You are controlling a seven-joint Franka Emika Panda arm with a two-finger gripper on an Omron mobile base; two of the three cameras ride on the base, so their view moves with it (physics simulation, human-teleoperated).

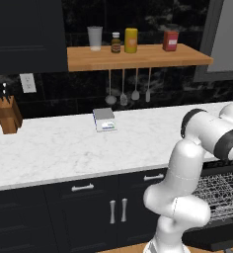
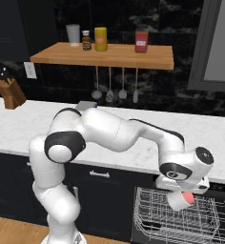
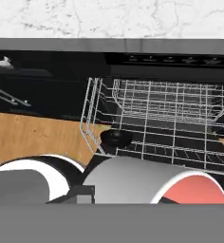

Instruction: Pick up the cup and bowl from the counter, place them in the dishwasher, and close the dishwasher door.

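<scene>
Right base view: gripper grasps cup above dishwasher rack; release pending; bowl in rack; door open.

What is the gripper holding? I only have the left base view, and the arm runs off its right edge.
Observer: In the right base view the gripper is shut on a grey vessel with a red inside. I cannot tell whether it is the cup or the bowl.
Operator: Where is it relative to the dishwasher?
Observer: It hangs over the left part of the pulled-out wire rack. It looks to be just above the wires, not resting on them.
</scene>
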